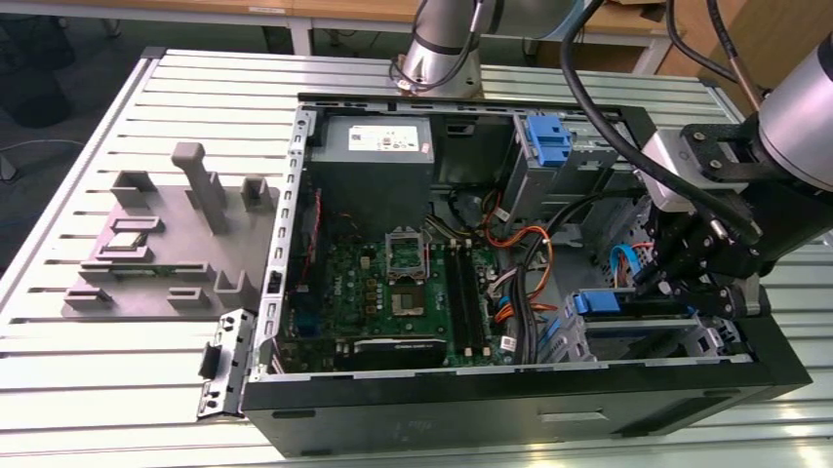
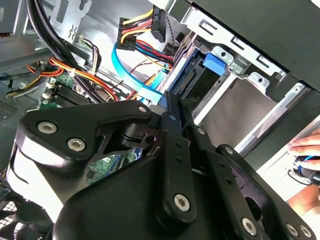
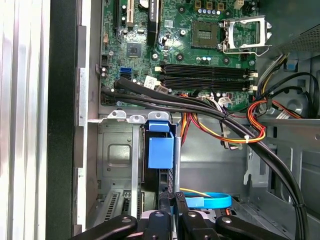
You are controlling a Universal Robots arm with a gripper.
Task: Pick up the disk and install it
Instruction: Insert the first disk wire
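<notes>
1. I see the disk [image 1: 602,301] standing on edge inside the metal drive cage [image 1: 703,336], at the exterior view's right end of the open computer case [image 1: 521,405].
2. From that camera it reads as a thin dark strip, with a broader blue block at the end nearer the motherboard [image 1: 390,292].
3. In the first wrist view the disk [image 3: 161,151] shows its blue plastic carrier end, with a narrow dark edge running on behind it in the slot.
4. In the second wrist view the disk [image 2: 186,84] shows a dark connector edge between the cage's metal walls.
5. I cannot tell how deeply it is seated.
</notes>
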